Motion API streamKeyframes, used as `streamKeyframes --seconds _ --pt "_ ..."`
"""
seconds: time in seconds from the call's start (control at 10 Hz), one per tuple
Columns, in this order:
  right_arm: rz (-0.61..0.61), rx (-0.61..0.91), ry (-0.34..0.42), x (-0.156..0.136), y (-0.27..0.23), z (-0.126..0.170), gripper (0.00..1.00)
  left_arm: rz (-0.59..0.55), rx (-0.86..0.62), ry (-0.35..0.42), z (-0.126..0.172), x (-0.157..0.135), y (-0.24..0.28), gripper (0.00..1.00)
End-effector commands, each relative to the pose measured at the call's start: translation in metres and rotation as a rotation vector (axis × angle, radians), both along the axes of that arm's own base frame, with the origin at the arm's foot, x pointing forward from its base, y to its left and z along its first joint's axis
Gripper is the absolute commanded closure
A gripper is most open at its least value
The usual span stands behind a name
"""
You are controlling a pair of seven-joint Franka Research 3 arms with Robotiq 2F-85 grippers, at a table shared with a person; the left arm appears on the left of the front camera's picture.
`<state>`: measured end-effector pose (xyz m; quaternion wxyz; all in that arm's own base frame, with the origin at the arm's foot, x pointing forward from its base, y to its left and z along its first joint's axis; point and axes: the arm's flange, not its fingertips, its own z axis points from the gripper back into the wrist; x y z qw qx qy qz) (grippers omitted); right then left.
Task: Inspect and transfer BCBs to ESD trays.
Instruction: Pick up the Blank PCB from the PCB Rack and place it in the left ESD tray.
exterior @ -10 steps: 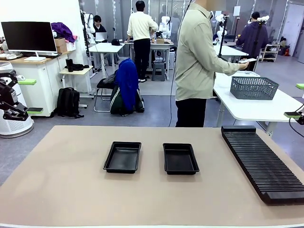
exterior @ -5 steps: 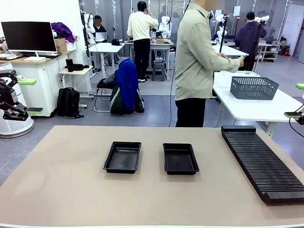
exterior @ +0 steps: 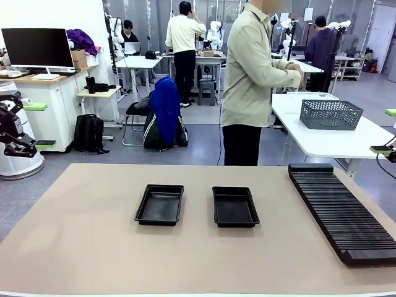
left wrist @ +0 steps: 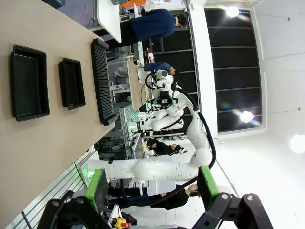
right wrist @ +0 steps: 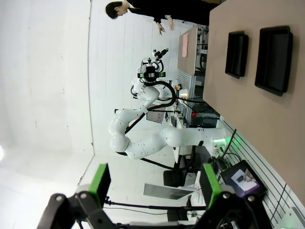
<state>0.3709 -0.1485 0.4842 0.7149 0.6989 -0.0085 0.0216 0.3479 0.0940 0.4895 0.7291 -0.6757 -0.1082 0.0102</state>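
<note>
While the left ESD tray (exterior: 159,204) and the right ESD tray (exterior: 235,206) are lying side by side, slightly apart, in the middle of the tabletop (exterior: 80,247) with their black floors bare, the person (exterior: 250,80) is standing at the far side, facing a grey basket (exterior: 331,114) with one hand (exterior: 298,75) raised. Whether that hand is holding one of the BCBs is too small to tell, so I am not claiming to know where the boards are lying. A long ribbed rack (exterior: 340,210) is resting along the tabletop's right part, well apart from the trays. The left gripper (exterior: 39,125) is hanging beyond the tabletop's left edge and the right gripper (exterior: 387,130) beyond its right edge. Each wrist view is showing its jaws standing wide apart with nothing between the green pads (left wrist: 97,188). Going by the task alone, I am expecting a board to be light and stiff yet thin enough to be flexing or cracking under a hard pinch. Its faces are likely carrying delicate parts, and its cut edges are probably offering little friction. I am therefore judging the safest hold to be a gentle one across two opposite bare edges, near the middle of the long sides, keeping the pads off the populated faces and the board level for lowering into a tray.
</note>
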Motion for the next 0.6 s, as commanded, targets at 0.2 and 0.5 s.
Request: streamKeyframes --seconds 0.2,0.5 --pt "0.0 0.0 -0.001 0.0003 -0.0001 0.0006 0.0 0.0 0.0 0.0 0.0003 -0.0003 -0.0002 0.0" --pt "0.0 0.0 -0.001 0.0003 -0.0001 0.0006 0.0 0.0 0.0 0.0 0.0003 -0.0003 -0.0002 0.0"
